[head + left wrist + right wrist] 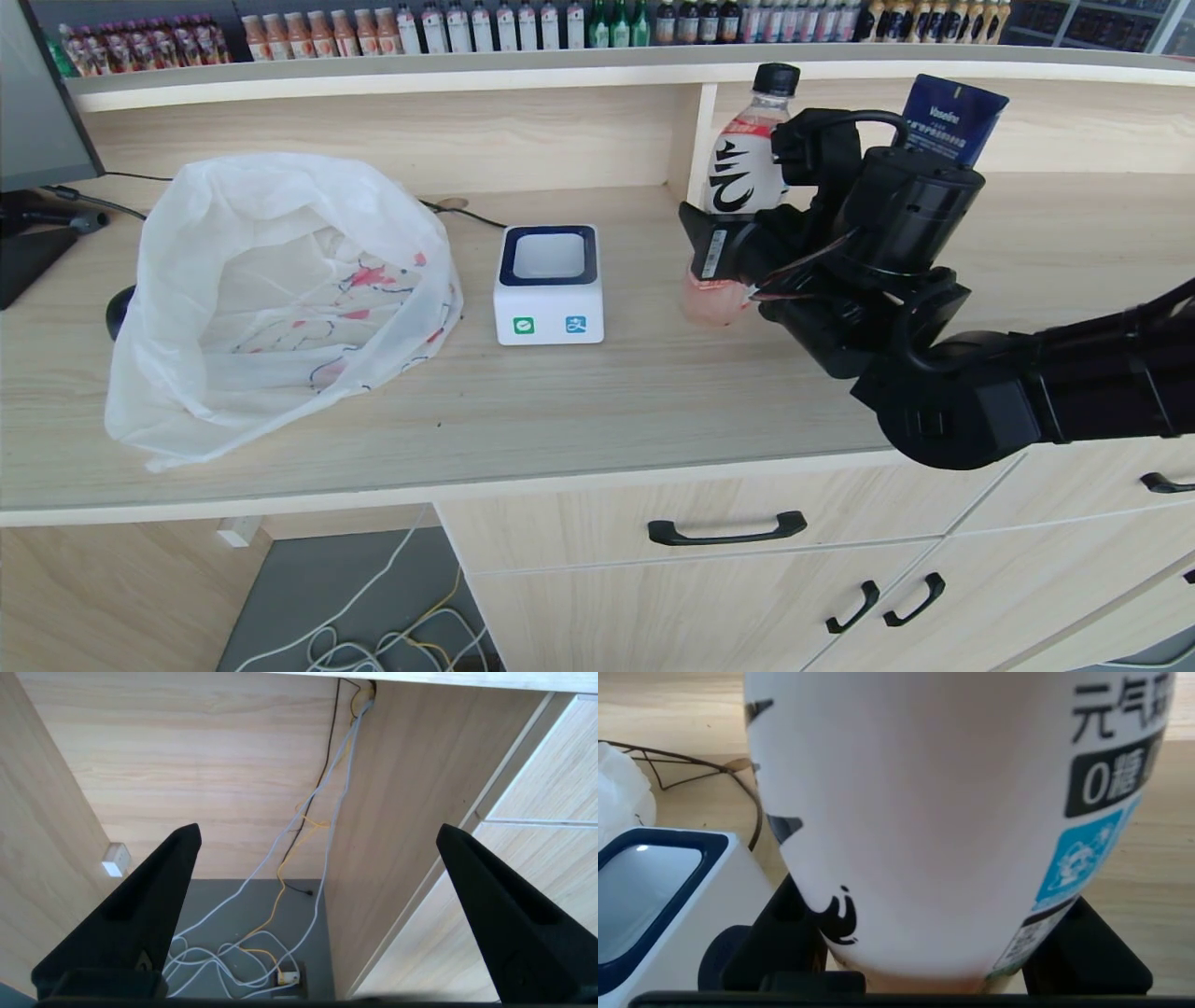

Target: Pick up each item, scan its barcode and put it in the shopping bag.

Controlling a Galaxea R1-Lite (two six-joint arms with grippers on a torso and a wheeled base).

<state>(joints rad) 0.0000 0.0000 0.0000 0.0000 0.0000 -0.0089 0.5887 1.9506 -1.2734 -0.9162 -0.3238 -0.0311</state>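
Note:
A pink drink bottle (744, 173) with a white label and black cap stands upright to the right of the scanner, my right gripper (724, 261) shut around its lower half. Up close the bottle's label (952, 821) sits between the black fingers (747, 952). The white barcode scanner (549, 283) with a dark-rimmed window rests mid-counter and also appears as the scanner (654, 896) in the right wrist view. The white plastic shopping bag (280, 299) lies open at the left. My left gripper (318, 924) hangs open below the counter, over the floor cables.
A blue packet (954, 117) stands behind my right arm on the counter. A monitor (37, 93) and black cables lie at the far left. Bottles line the back shelf (597, 61). Drawers with black handles (726, 532) are under the counter edge.

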